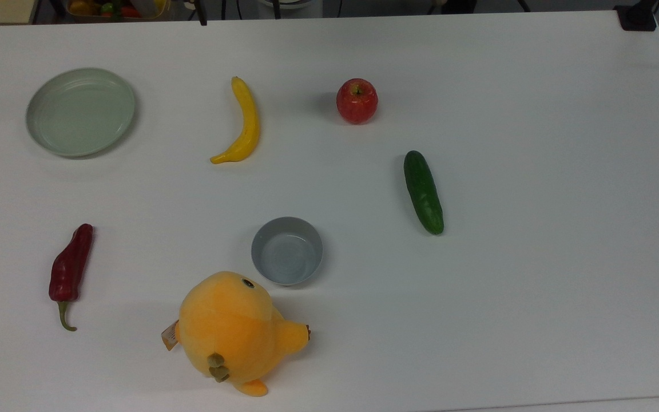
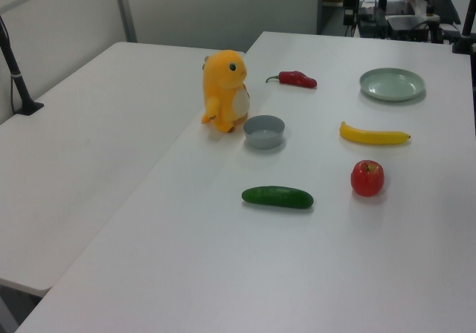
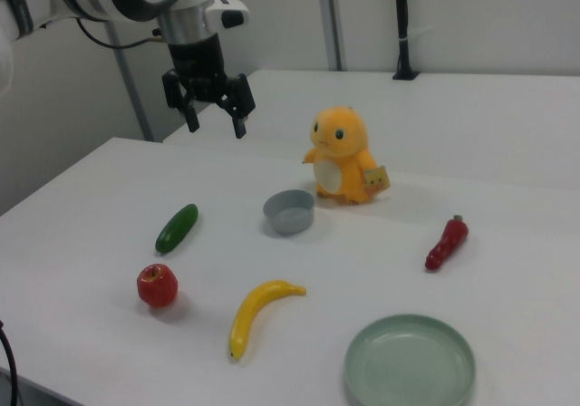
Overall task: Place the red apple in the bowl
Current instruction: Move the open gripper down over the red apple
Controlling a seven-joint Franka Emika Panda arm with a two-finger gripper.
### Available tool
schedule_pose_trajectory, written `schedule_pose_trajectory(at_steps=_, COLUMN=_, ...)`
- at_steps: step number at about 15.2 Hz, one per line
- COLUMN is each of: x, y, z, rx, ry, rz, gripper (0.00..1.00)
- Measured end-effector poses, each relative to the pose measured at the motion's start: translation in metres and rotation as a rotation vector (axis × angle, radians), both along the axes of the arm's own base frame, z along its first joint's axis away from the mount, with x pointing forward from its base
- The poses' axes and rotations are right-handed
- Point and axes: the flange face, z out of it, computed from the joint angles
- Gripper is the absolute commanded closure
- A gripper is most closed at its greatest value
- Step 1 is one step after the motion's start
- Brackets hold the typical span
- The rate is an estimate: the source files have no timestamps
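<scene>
The red apple (image 1: 357,100) (image 2: 367,178) (image 3: 158,285) rests on the white table, stem dimple up. The small grey bowl (image 1: 287,250) (image 2: 264,131) (image 3: 289,211) stands upright with nothing in it, beside the orange plush toy. My gripper (image 3: 217,123) hangs high above the table near the right view's upper left, fingers spread open and holding nothing. It is well above and on my side of the cucumber, far from both the apple and the bowl.
A cucumber (image 1: 423,191) (image 3: 177,227) lies off to one side of apple and bowl. A banana (image 1: 242,122) (image 3: 258,313), a pale green plate (image 1: 80,111) (image 3: 410,363), a dark red chili pepper (image 1: 70,272) (image 3: 446,242) and an orange plush toy (image 1: 233,332) (image 3: 342,155) share the white table (image 1: 535,286).
</scene>
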Motion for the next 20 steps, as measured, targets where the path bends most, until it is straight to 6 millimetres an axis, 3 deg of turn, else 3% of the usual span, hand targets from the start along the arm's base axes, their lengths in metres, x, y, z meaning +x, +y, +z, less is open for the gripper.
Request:
schedule_pose_trajectory(at_steps=9, x=-0.002, y=-0.003, z=0.004, rx=0.001, ry=-0.009, rz=-0.004, gripper=0.0)
schedule_pose_trajectory(at_steps=12, x=-0.002, y=0.005, z=0.002, rx=0.003, ry=-0.006, rz=0.013, gripper=0.0)
schedule_pose_trajectory(at_steps=14, x=-0.007, y=0.032, z=-0.001, rx=0.012, ry=0.005, rz=0.063, gripper=0.0)
schedule_pose_trajectory(at_steps=18, x=-0.057, y=0.124, z=-0.024, rx=-0.001, ry=0.072, rz=0.235, gripper=0.0)
schedule_pose_trajectory(at_steps=20, x=-0.083, y=0.157, z=-0.045, rx=-0.021, ry=0.122, rz=0.3, gripper=0.0)
